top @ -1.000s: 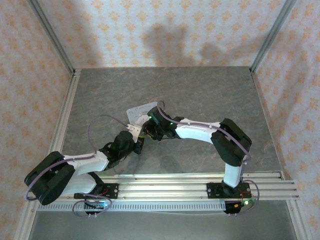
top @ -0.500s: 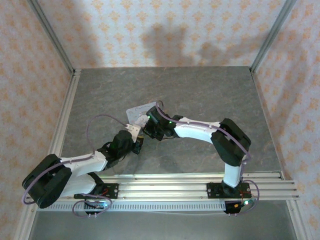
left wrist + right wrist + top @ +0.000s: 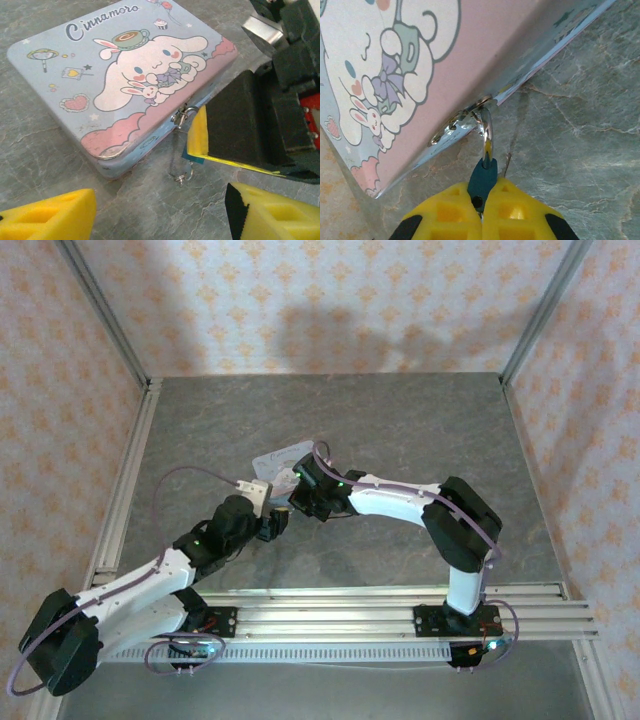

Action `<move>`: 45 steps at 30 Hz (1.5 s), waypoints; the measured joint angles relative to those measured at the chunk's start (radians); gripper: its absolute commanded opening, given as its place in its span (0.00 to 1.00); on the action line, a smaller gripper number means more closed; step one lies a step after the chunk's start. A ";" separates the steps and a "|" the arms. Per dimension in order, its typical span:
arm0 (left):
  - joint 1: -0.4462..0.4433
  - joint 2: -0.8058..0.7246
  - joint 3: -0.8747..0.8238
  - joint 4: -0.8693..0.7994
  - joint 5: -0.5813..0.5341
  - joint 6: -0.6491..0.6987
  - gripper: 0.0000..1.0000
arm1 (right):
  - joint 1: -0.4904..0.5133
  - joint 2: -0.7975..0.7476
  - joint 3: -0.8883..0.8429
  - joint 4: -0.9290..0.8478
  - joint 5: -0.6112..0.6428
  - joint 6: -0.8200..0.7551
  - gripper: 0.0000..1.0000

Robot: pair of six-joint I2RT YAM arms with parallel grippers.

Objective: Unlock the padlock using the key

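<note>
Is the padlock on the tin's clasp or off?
On: the padlock's shackle loops through the tin's clasp; the right gripper pinches its body.

Right claw (image 3: 481, 206) clamped on blue padlock (image 3: 483, 181); shackle (image 3: 487, 131) threaded through hasp (image 3: 462, 117) of tin (image 3: 420, 55); grey tabletop (image 3: 580, 130) beneath.

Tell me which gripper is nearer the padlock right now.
Right. The right gripper is shut on the padlock, gripping its blue body at the clasp of the tin. The left gripper is open, facing that clasp from a short way off, touching nothing.
</note>
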 measured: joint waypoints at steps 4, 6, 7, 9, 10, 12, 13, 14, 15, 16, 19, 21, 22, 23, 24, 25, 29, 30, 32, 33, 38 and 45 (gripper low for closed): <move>0.010 0.001 0.036 -0.074 -0.014 -0.031 0.69 | -0.002 0.000 0.001 -0.018 0.002 0.000 0.00; 0.011 0.001 0.038 -0.095 -0.014 -0.042 0.69 | -0.002 0.000 0.001 -0.032 0.008 0.000 0.00; 0.011 0.001 0.038 -0.106 -0.014 -0.045 0.69 | -0.004 0.000 0.001 -0.037 0.010 0.000 0.00; 0.011 0.001 0.038 -0.127 -0.014 -0.052 0.69 | -0.007 0.000 0.001 -0.051 0.016 0.000 0.00; 0.011 0.001 0.038 -0.133 -0.014 -0.054 0.69 | -0.009 0.000 0.001 -0.056 0.021 0.000 0.00; 0.011 -0.004 0.038 -0.146 -0.014 -0.055 0.69 | -0.014 0.000 0.001 -0.071 0.034 0.000 0.00; 0.011 -0.010 0.038 -0.153 -0.014 -0.055 0.69 | -0.016 0.000 0.001 -0.079 0.040 -0.001 0.00; 0.011 -0.016 0.038 -0.158 -0.014 -0.055 0.69 | -0.019 0.000 0.001 -0.084 0.044 -0.001 0.00; 0.011 -0.026 0.037 -0.164 -0.015 -0.055 0.69 | -0.022 0.000 0.001 -0.091 0.049 -0.001 0.00; 0.011 -0.034 0.037 -0.169 -0.015 -0.055 0.69 | -0.024 0.000 0.001 -0.095 0.054 0.000 0.00; 0.011 -0.058 0.037 -0.184 -0.021 -0.055 0.69 | -0.033 -0.005 0.001 -0.099 0.068 0.001 0.00; 0.011 -0.076 0.037 -0.192 -0.023 -0.055 0.69 | -0.039 -0.012 0.002 -0.099 0.078 0.001 0.00; 0.012 -0.082 0.037 -0.196 -0.025 -0.055 0.69 | -0.042 -0.013 0.007 -0.101 0.083 0.001 0.00; 0.012 -0.090 0.037 -0.201 -0.027 -0.055 0.69 | -0.045 -0.013 0.016 -0.107 0.085 0.001 0.00; 0.012 -0.097 0.037 -0.204 -0.031 -0.055 0.69 | -0.047 -0.013 0.025 -0.110 0.088 0.000 0.00; 0.012 -0.103 0.037 -0.206 -0.034 -0.055 0.69 | -0.048 -0.013 0.035 -0.114 0.088 0.000 0.00; 0.013 -0.121 0.037 -0.221 -0.041 -0.055 0.69 | -0.052 -0.013 0.100 -0.122 0.093 -0.013 0.00; 0.013 -0.126 0.037 -0.226 -0.042 -0.055 0.69 | -0.052 -0.013 0.110 -0.122 0.095 -0.015 0.00; 0.013 -0.136 0.035 -0.231 -0.044 -0.055 0.70 | -0.052 -0.013 0.115 -0.122 0.095 -0.015 0.00; 0.013 -0.142 0.035 -0.235 -0.044 -0.055 0.70 | -0.052 -0.013 0.114 -0.124 0.095 -0.015 0.00; 0.013 -0.157 0.035 -0.254 -0.049 -0.055 0.70 | -0.052 -0.011 0.098 -0.122 0.100 -0.016 0.00; 0.014 -0.159 0.073 -0.348 -0.109 -0.059 1.00 | -0.052 -0.032 0.084 -0.150 0.114 -0.071 0.00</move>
